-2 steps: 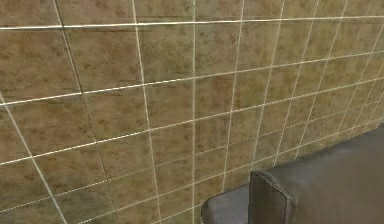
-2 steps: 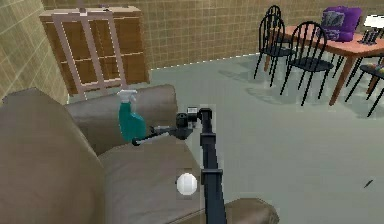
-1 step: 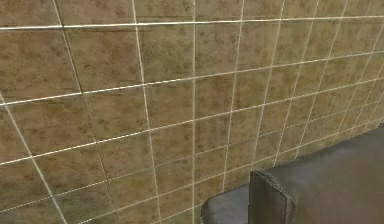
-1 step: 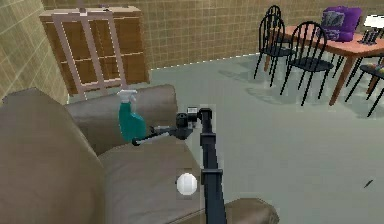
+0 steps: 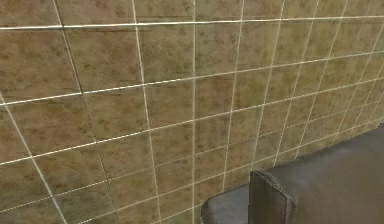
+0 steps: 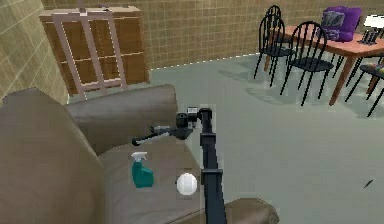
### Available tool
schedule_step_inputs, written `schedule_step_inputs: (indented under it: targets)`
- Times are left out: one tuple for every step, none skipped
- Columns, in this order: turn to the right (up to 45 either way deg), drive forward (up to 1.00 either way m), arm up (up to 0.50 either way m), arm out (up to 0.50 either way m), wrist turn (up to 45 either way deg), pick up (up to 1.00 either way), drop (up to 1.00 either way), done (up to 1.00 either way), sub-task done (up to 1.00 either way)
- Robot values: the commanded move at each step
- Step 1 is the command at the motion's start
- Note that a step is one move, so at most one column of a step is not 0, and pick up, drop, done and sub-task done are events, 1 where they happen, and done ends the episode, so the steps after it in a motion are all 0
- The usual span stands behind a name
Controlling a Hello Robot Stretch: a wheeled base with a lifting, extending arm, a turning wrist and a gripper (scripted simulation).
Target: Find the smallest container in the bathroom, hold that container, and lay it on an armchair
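Observation:
A teal spray bottle (image 6: 143, 173) with a pale nozzle lies on the seat cushion of a brown-grey armchair (image 6: 60, 150). The arm's dark bar rises from the bottom edge over the seat. At its far end the gripper (image 6: 143, 137) points toward the arm side view's left, just above the bottle and in front of the backrest. It holds nothing. In the forward view a corner of the armchair (image 5: 310, 190) shows at the lower right, against a tan tiled wall (image 5: 150, 100).
A white round thing (image 6: 186, 183) rests on the seat beside the arm bar. A wooden slatted shelf (image 6: 95, 45) stands against the far wall. A dining table (image 6: 335, 45) with black chairs (image 6: 300, 55) and a purple object (image 6: 340, 20) is at the upper right. Bare grey floor (image 6: 260, 130) lies between.

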Motion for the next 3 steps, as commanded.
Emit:
schedule_step_inputs:
  targets:
    - [0.0,0.0,0.1,0.0,0.0,0.0,0.0,0.0,0.0]
    - [0.0,0.0,0.0,-0.08,0.0,0.0,0.0,0.0,0.0]
    - [0.0,0.0,0.0,0.0,0.0,0.0,0.0,1.0,0.0]
